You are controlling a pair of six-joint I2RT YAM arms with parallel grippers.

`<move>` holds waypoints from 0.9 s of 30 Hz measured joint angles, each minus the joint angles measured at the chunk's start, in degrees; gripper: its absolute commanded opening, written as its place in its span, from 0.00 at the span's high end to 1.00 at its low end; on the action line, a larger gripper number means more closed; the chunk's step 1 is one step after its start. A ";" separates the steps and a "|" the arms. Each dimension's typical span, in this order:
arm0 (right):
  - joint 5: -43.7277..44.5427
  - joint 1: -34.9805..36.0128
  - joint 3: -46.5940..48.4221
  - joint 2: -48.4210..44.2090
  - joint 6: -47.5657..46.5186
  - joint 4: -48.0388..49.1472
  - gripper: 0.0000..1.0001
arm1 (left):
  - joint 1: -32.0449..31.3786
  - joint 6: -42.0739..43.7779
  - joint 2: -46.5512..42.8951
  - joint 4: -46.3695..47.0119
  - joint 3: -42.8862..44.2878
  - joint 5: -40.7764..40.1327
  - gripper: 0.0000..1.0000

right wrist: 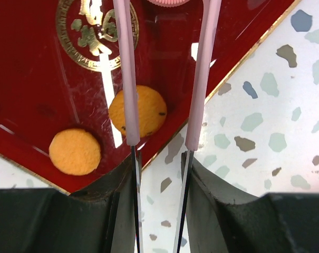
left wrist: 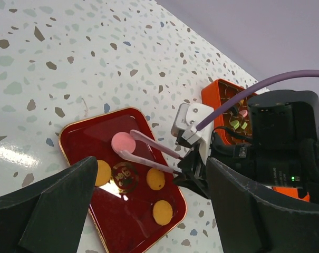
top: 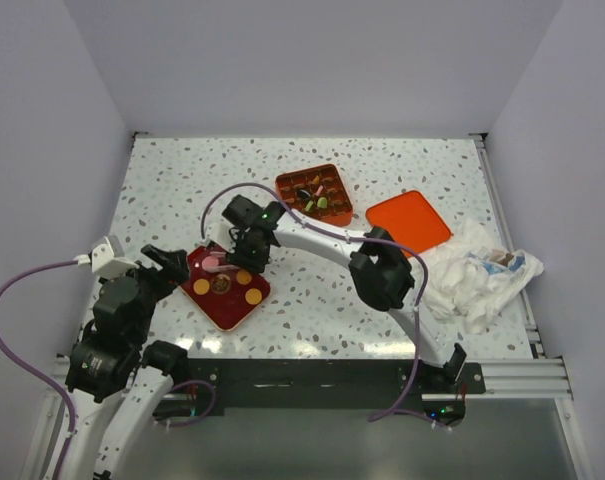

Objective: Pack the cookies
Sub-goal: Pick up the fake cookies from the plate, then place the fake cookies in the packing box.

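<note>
The right gripper (right wrist: pixel 160 182) is clenched on the pink tweezers (right wrist: pixel 128 79). Its two dark fingers press the thin metal shanks from either side, and the pink-sleeved arms run forward out of the jaws. In the left wrist view the tweezer tips sit on either side of the pink cookie (left wrist: pixel 123 142), touching its edges. Whether that cookie is raised or lying flat I cannot tell.

The pink cookie is over the far end of the red tray (left wrist: pixel 80 139), a glossy rectangular tray with a gold rim and a gold emblem (left wrist: pixel 125 176) at its middle. Three orange cookies (left wrist: pixel 156 178) lie flat on the tray around the emblem, apart from one another, and two of them show under the tweezers in the right wrist view.

The left gripper (top: pixel 172 268) is released, its jaws wide apart with nothing between them. It hangs just beside the near-left edge of the tray, and in its own view its fingers frame the tray.

Beyond the tray stands the orange box (top: pixel 337 178), divided into compartments that hold more cookies (left wrist: pixel 234 124) in green, pink, yellow and dark brown. To its right, close by but apart from it, the orange lid (top: pixel 408 221) lies flat. A crumpled white cloth (top: pixel 477 275) lies at the right edge of the speckled table (top: pixel 182 180), near the lid
</note>
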 measured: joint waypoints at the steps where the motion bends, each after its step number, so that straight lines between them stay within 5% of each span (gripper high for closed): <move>1: -0.22 -0.07 -0.55 -0.81 0.00 0.13 0.90 | 0.00 0.00 0.00 0.02 0.00 0.00 0.11; 13: -3.74 -4.09 -3.06 -9.05 -1.66 -1.44 0.92 | 0.00 0.04 0.00 0.09 0.00 0.02 0.11; 27: -2.71 -24.74 -2.36 -15.02 -6.93 -7.52 0.92 | 0.00 0.17 0.74 2.67 -0.68 0.42 0.11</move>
